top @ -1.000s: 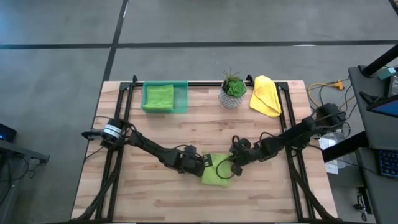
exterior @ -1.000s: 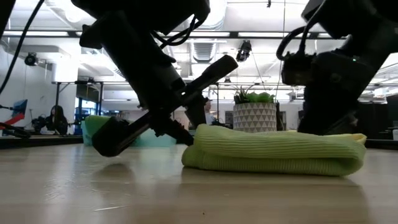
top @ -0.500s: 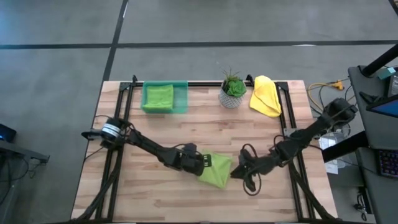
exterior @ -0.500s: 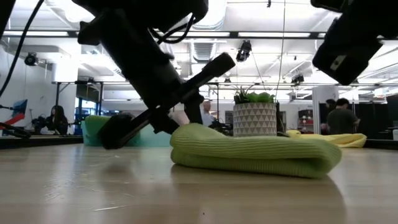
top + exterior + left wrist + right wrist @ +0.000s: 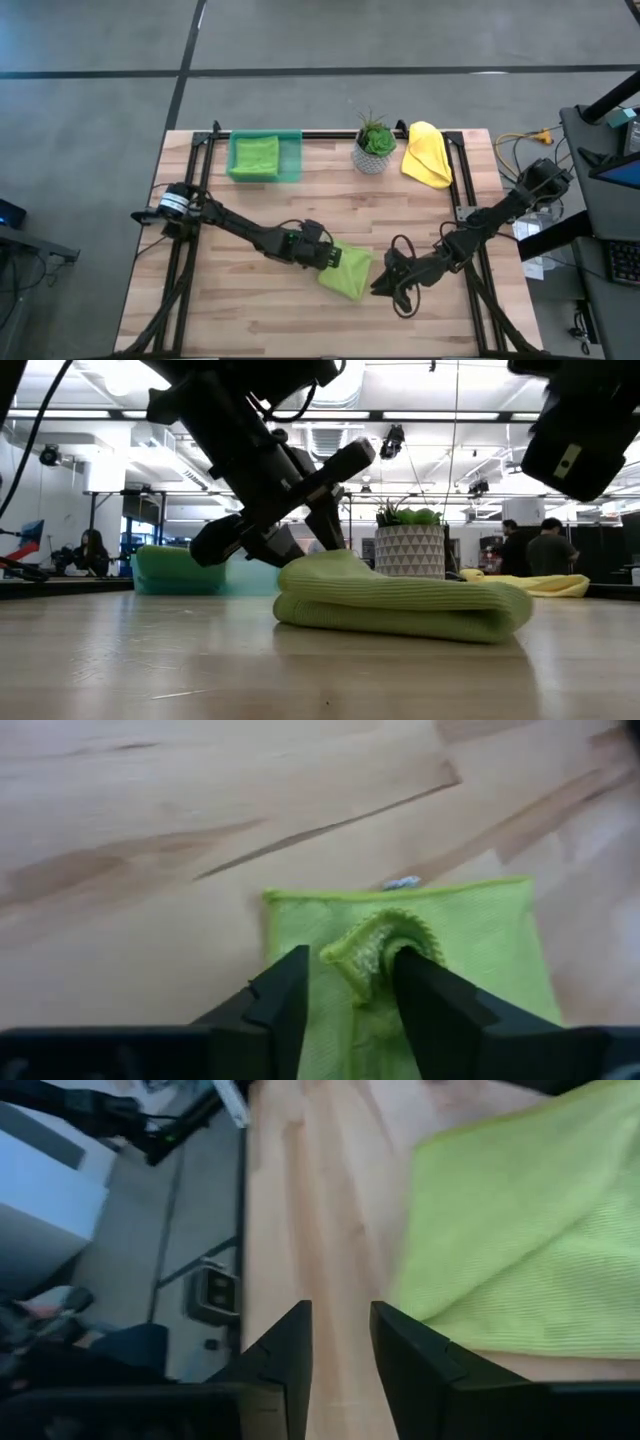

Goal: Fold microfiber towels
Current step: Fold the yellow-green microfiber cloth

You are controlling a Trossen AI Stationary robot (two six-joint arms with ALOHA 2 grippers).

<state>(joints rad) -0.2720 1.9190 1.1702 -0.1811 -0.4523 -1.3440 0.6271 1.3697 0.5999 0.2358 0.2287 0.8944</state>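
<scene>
One soft lime green folded towel [image 5: 347,271] lies near the front middle of the light wooden table [image 5: 250,210]. The left gripper [image 5: 350,982] is letting go of a bunched bit of the towel's edge between its two dark fingers [image 5: 283,992]. The right gripper [image 5: 340,1348] is just beside the towel, off the cloth, with its fingers a little apart and nothing in them.

As the left fingers open, the little bunch may slip out and the fold may fall open. If they drag on the cloth, the whole towel may slide along the smooth wood and not fold at all. The right gripper is not holding the cloth down, so nothing stops that slide. The arms are also close to each other, so they could bump.

Farther back, on the left, there is a see-through green plastic tray [image 5: 293,157]. Inside it is a second lime green towel [image 5: 255,155], lying flat.

At the back too, a small potted plant in a white patterned pot [image 5: 374,147] stands on the table. Right beside it a soft yellow towel [image 5: 427,152] lies in a heap, not in any tray.
</scene>
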